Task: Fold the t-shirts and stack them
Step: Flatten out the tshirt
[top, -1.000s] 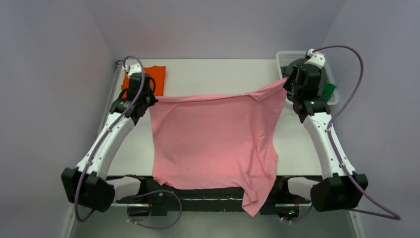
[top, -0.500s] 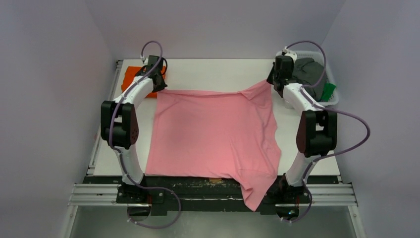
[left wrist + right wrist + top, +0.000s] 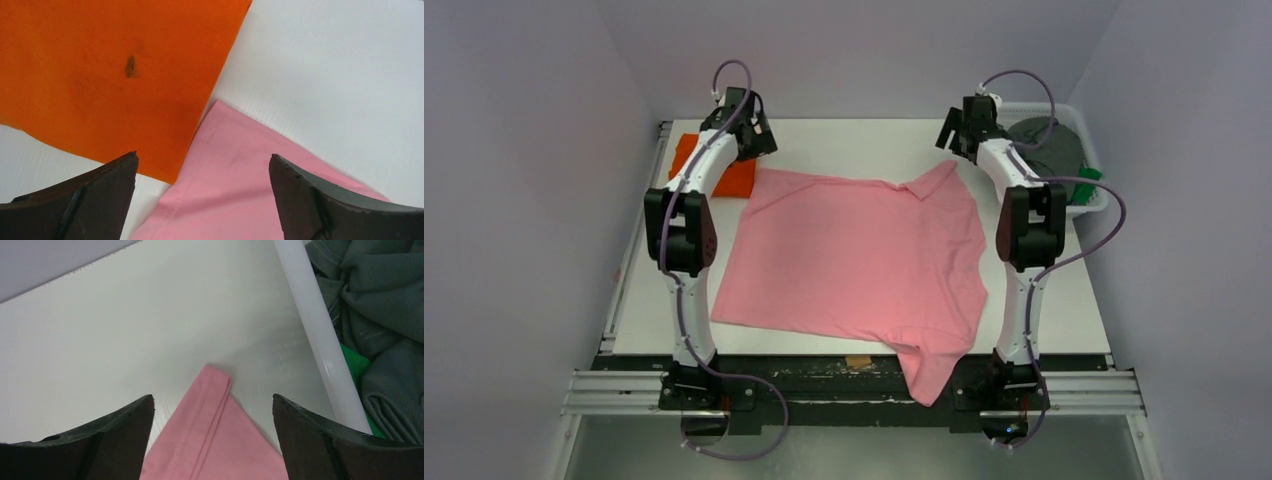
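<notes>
Where 1 pink t-shirt (image 3: 854, 255) lies — 1 orange t-shirt (image 3: 100, 75) adjoins.

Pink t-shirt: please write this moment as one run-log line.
pink t-shirt: spread on table, unfolded, part hanging over near edge | left gripper: open, above far-left corner | right gripper: open, above far-right corner

White table top (image 3: 864, 135), flat, matte; faint ribbed texture in close wrist views. Boxed in on three sides by plain pale lavender-grey panels: far wall (image 3: 854, 50), left wall (image 3: 514, 200), right wall (image 3: 1194, 200). Light soft and even, only weak shadows on table. Thin metal frame (image 3: 629, 270) along left table edge. Black strip (image 3: 824, 368) along near edge, scuffed with pale marks. Just nearer, aluminium rails (image 3: 614, 392) running left to right. Nearest of all, dull grey floor (image 3: 864, 460).
</notes>
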